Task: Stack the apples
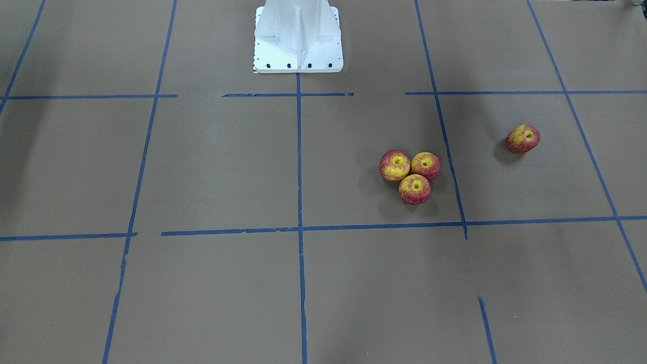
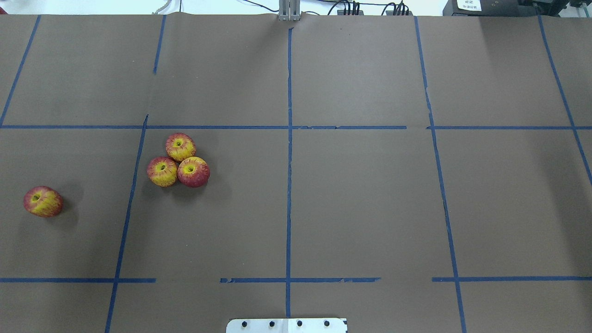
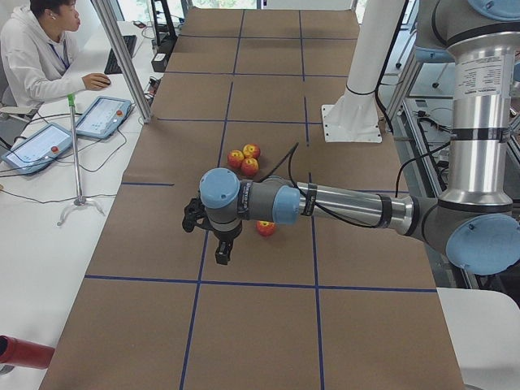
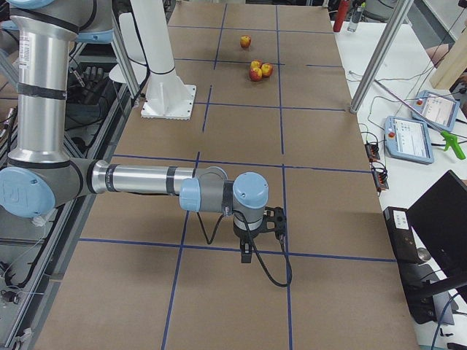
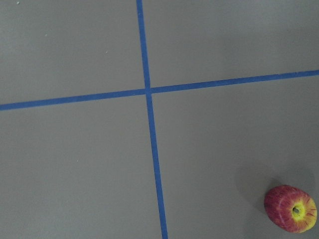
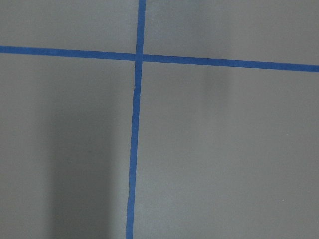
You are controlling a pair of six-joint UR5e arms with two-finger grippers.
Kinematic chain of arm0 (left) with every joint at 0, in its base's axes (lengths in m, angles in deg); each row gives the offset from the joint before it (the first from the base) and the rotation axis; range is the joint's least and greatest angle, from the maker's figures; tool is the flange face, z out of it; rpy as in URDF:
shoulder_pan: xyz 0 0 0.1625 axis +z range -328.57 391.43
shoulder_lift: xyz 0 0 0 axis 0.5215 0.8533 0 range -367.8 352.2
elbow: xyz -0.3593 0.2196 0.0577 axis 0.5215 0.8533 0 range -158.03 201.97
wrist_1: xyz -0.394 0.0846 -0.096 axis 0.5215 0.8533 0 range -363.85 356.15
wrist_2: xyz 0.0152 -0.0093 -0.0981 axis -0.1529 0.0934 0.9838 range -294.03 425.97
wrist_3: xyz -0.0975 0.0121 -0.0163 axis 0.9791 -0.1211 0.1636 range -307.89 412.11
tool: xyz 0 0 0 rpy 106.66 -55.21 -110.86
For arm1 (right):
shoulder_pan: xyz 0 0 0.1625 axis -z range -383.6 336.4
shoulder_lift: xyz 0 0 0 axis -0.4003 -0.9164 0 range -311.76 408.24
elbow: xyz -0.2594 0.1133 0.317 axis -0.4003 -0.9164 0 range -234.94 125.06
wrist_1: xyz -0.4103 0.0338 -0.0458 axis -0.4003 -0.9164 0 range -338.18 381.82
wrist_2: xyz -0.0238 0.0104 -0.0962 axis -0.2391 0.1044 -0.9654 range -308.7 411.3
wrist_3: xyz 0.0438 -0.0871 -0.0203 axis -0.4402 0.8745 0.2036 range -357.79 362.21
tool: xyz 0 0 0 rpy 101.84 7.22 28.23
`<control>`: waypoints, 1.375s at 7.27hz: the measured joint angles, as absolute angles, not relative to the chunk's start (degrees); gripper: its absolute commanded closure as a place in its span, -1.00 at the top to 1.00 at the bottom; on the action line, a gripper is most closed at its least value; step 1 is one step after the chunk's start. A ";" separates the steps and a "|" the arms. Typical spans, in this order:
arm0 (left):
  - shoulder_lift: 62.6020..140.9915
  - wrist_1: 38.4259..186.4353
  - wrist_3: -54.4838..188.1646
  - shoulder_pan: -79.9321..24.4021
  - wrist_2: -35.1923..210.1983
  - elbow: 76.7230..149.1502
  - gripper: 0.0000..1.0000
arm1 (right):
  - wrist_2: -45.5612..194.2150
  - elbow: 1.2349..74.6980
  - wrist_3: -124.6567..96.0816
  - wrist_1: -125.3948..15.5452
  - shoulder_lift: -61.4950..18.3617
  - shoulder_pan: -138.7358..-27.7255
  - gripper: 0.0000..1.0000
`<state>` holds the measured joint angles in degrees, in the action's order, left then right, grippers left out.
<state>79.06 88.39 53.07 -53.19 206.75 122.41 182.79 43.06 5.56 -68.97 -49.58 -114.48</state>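
Note:
Three red-and-yellow apples (image 2: 180,146) (image 2: 162,171) (image 2: 193,171) sit touching in a cluster on the brown table; they also show in the front view (image 1: 414,189). A fourth apple (image 2: 43,201) lies alone, further to my left, and shows in the front view (image 1: 523,138) and the left wrist view (image 5: 290,209). My left gripper (image 3: 210,236) hangs high over the table near the lone apple (image 3: 266,228). My right gripper (image 4: 255,240) hangs over bare table, far from the apples (image 4: 257,71). Both show only in side views, and they are open.
Blue tape lines (image 2: 289,185) divide the brown table into squares. The white post stands at the middle of the robot's side. An operator (image 3: 36,57) sits by tablets (image 3: 101,116) on a side table, next to a metal pole (image 3: 122,57).

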 measured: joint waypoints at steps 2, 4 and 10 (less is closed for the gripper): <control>77.05 103.71 72.39 -42.20 204.31 122.05 1.00 | 182.79 43.06 5.55 -68.97 -49.58 -114.48 1.00; 75.65 112.52 86.82 -33.18 201.71 121.64 1.00 | 182.79 43.06 5.55 -68.97 -49.58 -114.48 1.00; 76.00 114.27 94.38 -23.08 199.28 118.67 1.00 | 182.79 43.06 5.55 -68.97 -49.58 -114.48 1.00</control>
